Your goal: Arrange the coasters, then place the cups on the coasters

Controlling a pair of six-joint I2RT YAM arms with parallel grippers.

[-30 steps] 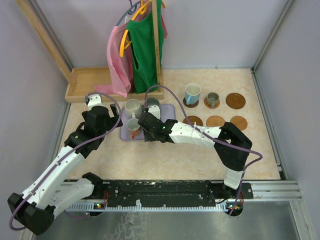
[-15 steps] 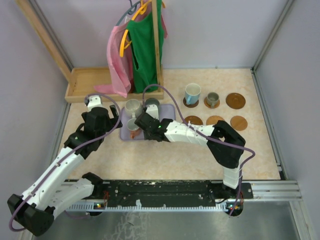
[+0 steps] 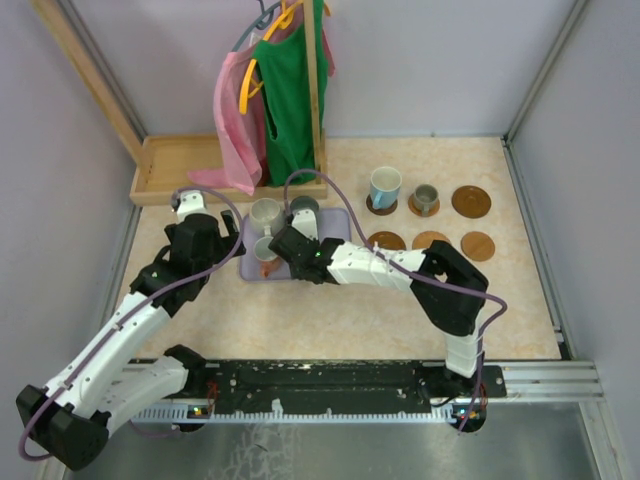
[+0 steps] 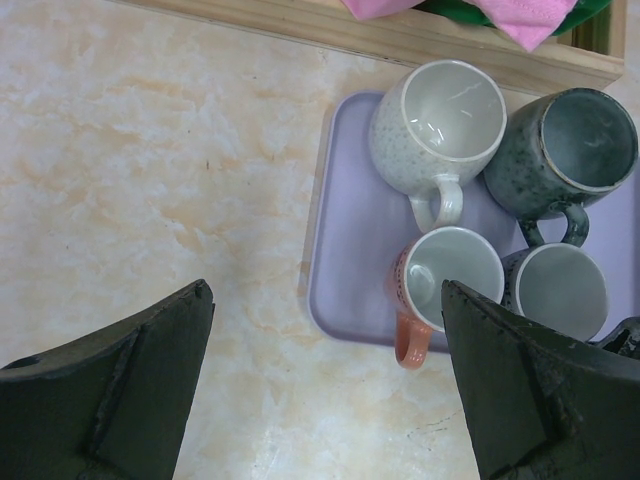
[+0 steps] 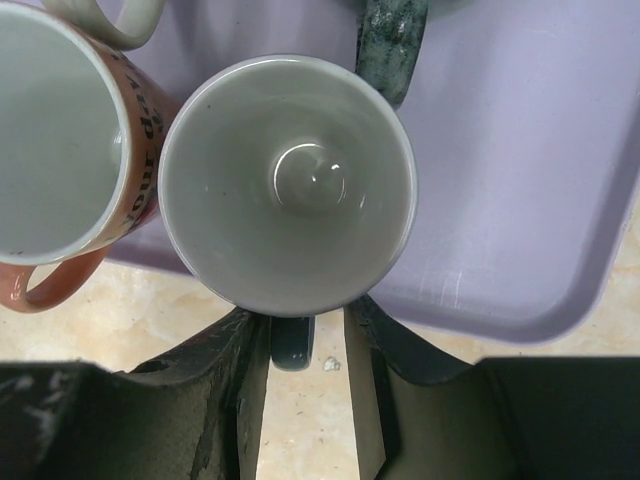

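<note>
Marble-patterned table (image 3: 330, 310) fills the scene, with a wooden base (image 3: 170, 165) at the back left holding hangers with a green garment (image 3: 290, 90) and a pink garment (image 3: 238, 110). Just in front of the base lies the lavender tray (image 4: 350, 250) with four cups packed together. They are a speckled pale cup (image 4: 438, 125) and a dark green-grey cup (image 4: 570, 145) at the far side, and an orange-brown cup (image 4: 450, 280) and a grey cup (image 5: 288, 185) at the near side. The left gripper (image 4: 325, 385) hangs over the tray's left edge with its jaws spread wide, holding nothing. The right gripper (image 5: 306, 335) sits at the tray's near edge, directly below the grey cup in its wrist view. Its jaws are drawn narrow on either side of that cup's dark handle (image 5: 292, 345). One finger is against the handle, while a sliver of table shows between the handle and the other finger. To the right of the tray, six brown coasters lie in two rows of three. A white and blue cup (image 3: 385, 185) and a small grey cup (image 3: 426, 197) stand on two in the far row. The bare coasters are one in the far row (image 3: 471, 201) and three in the near row (image 3: 431, 241).
</note>
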